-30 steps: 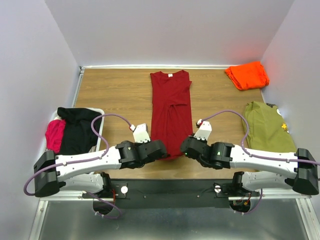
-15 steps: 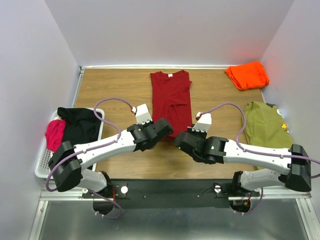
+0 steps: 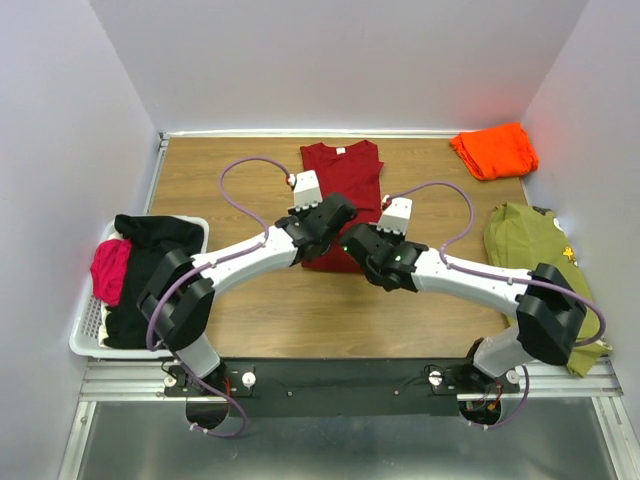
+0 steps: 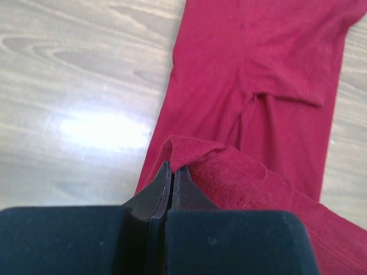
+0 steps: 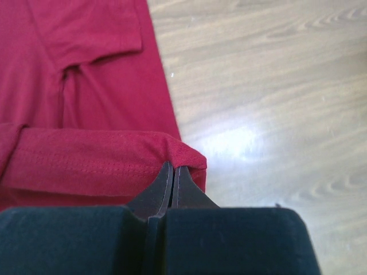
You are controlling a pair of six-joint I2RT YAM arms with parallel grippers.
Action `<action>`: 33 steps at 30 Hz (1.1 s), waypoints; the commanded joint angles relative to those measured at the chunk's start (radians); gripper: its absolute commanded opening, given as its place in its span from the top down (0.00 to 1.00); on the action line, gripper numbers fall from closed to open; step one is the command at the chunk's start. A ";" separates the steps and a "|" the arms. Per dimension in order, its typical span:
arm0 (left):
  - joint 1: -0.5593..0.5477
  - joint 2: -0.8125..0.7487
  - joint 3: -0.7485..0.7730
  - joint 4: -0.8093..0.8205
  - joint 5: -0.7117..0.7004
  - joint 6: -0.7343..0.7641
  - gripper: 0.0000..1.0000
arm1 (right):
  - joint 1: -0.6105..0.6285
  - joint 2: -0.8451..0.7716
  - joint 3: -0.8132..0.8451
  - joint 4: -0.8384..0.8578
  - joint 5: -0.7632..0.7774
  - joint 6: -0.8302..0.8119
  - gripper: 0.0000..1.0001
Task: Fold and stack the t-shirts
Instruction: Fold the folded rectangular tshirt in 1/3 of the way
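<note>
The dark red t-shirt lies lengthwise at the table's middle back, its white neck label at the far end. Its bottom hem is lifted and carried over the shirt's lower half. My left gripper is shut on the hem's left corner, seen in the left wrist view. My right gripper is shut on the hem's right corner, seen in the right wrist view. The folded bright orange t-shirt lies at the back right corner.
An olive green shirt lies along the right edge. A white basket at the left holds black and pink clothes. Purple cables loop above both arms. Bare wooden table shows left of the red shirt.
Both grippers have moved from the near edge toward the back, pulling the red shirt's bottom hem up over its body. The shirt now looks shorter from above.
</note>
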 commanded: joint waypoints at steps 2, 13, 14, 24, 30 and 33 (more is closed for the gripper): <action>0.075 0.089 0.075 0.073 0.007 0.110 1.00 | -0.115 0.055 0.043 0.218 -0.082 -0.220 0.99; 0.193 0.233 0.177 0.128 0.113 0.197 1.00 | -0.266 0.190 0.105 0.383 -0.281 -0.373 0.99; 0.200 0.253 0.181 0.131 0.119 0.200 1.00 | -0.273 0.216 0.111 0.391 -0.304 -0.376 0.99; 0.261 0.391 0.276 0.164 0.196 0.260 1.00 | -0.370 0.359 0.183 0.445 -0.409 -0.421 0.99; 0.286 0.448 0.341 0.161 0.216 0.273 1.00 | -0.419 0.446 0.247 0.463 -0.458 -0.445 0.99; 0.290 0.477 0.382 0.151 0.217 0.282 1.00 | -0.434 0.472 0.266 0.480 -0.484 -0.464 0.99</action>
